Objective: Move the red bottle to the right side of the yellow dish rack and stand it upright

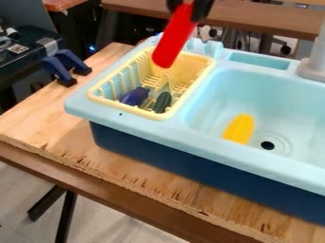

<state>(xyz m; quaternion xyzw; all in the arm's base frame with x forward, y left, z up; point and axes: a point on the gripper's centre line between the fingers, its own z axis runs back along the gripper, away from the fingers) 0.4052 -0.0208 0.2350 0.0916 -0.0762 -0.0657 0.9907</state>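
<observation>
One smooth, bright red rod with a rounded end [172, 39] slants down from the black hand [188, 11], whose two fingers are parted by its width and appear closed on it. Its lower end shows over the far part of a ribbed yellow plastic rack [96, 98], at the left of a glossy pale-blue sink [213, 140] with a dark-blue body.

The table [66, 144] is grained wood with a splintered near edge; two blue clamps [65, 67] grip its far left side. Behind stands a brown bench [254, 18].

Two rounded pieces lie in the rack: one purple [134, 97], one dark green [162, 102]. One oblong yellow piece [240, 128] rests in the basin, just left of the single round drain [267, 145].
</observation>
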